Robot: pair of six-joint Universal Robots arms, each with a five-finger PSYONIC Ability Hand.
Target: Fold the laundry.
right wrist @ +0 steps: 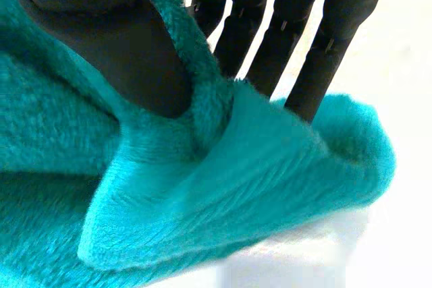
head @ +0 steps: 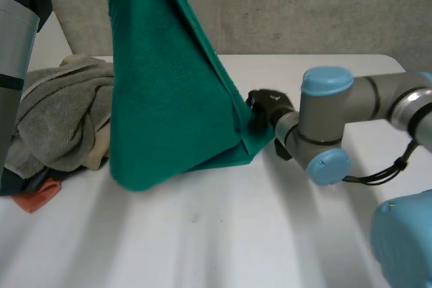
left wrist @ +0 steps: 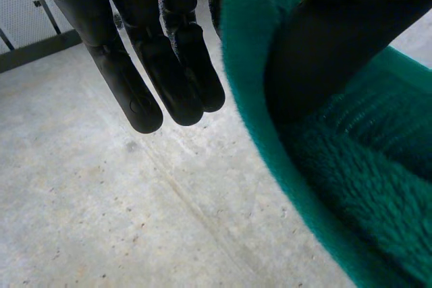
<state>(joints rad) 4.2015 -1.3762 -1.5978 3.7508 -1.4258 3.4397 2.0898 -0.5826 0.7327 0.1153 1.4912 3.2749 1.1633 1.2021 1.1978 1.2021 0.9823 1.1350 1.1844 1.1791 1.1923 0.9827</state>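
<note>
A green towel [head: 169,99] hangs from above the table, and its lower end hangs just above the white table [head: 202,241]. In the left wrist view my left hand [left wrist: 179,65] pinches the towel's upper edge [left wrist: 364,180] between thumb and fingers. My right hand [head: 266,107] is low at the towel's bottom right corner. In the right wrist view its thumb [right wrist: 115,52] presses the corner [right wrist: 223,187] against the fingers [right wrist: 317,52] behind it, just above the table.
A pile of grey and beige laundry [head: 61,112] lies at the table's left, with an orange cloth [head: 37,199] at its front. My left arm [head: 13,52] rises beside it. My right arm's elbow [head: 327,126] hangs over the table's right side.
</note>
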